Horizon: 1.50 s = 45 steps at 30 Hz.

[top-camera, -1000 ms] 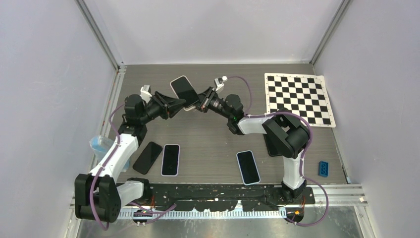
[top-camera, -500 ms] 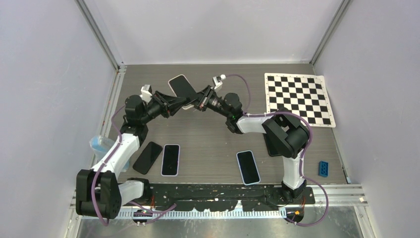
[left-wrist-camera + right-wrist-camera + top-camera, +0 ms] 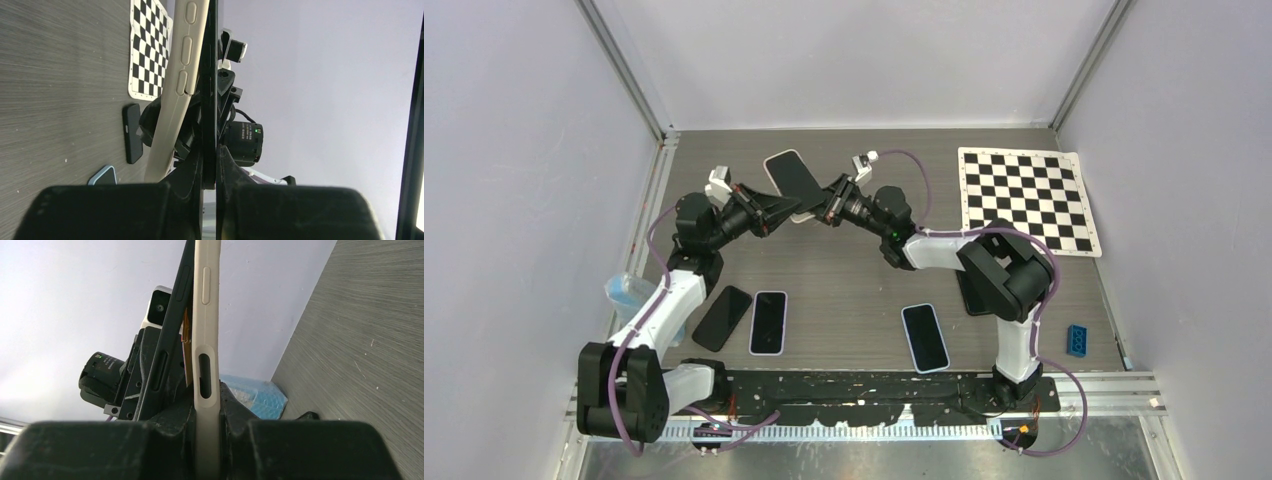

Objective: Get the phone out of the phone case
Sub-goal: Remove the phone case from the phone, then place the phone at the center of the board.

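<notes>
From above, we see the left gripper [image 3: 774,212] and right gripper [image 3: 826,207] meet above the table's [image 3: 844,290] far middle, holding the phone [image 3: 795,180] aloft. In the left wrist view, the left jaws clamp the dark phone, the beige phone case [image 3: 176,100] splayed away from it. In the right wrist view, the right jaws pinch the phone case.

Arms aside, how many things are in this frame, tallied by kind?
Held phone: 1
Beige case half off it: 1
Phones or cases flat on the table: 4
Blue brick: 1
Checkerboard sheet: 1
Pale blue plastic item: 1
Total: 9
</notes>
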Each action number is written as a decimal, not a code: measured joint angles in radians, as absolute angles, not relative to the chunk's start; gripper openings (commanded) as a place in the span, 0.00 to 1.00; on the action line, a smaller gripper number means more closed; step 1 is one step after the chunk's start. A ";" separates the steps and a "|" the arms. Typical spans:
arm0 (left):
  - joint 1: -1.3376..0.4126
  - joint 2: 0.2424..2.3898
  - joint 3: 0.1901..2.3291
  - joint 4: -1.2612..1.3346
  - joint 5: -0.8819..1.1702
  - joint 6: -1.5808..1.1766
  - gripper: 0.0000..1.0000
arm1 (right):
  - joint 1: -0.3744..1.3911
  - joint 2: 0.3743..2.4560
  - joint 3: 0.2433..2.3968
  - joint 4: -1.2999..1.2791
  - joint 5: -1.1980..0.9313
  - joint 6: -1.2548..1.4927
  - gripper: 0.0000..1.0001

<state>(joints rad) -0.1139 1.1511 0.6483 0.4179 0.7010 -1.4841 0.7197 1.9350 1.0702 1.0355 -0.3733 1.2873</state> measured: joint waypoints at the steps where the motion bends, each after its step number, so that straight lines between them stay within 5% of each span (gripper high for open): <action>1: -0.114 1.149 0.649 0.419 0.702 -1.478 0.00 | 0.717 1.934 1.069 1.037 -0.376 1.289 0.01; 26: -0.114 1.076 0.619 0.525 0.897 -1.650 0.00 | 0.585 1.727 1.116 0.431 -0.193 0.844 0.01; 33: -0.121 1.085 0.724 0.276 0.879 -1.427 0.00 | 0.530 1.721 1.252 0.236 -0.149 0.822 0.01; 45: -0.289 1.589 1.190 -0.042 0.694 -1.012 0.00 | 0.195 1.692 1.291 -0.056 -0.136 0.879 0.05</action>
<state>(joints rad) -0.2886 1.5890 1.1904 -0.0422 0.6937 -1.0119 0.1951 1.6917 1.2915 -0.0563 -0.1364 0.8795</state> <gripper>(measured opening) 0.065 0.199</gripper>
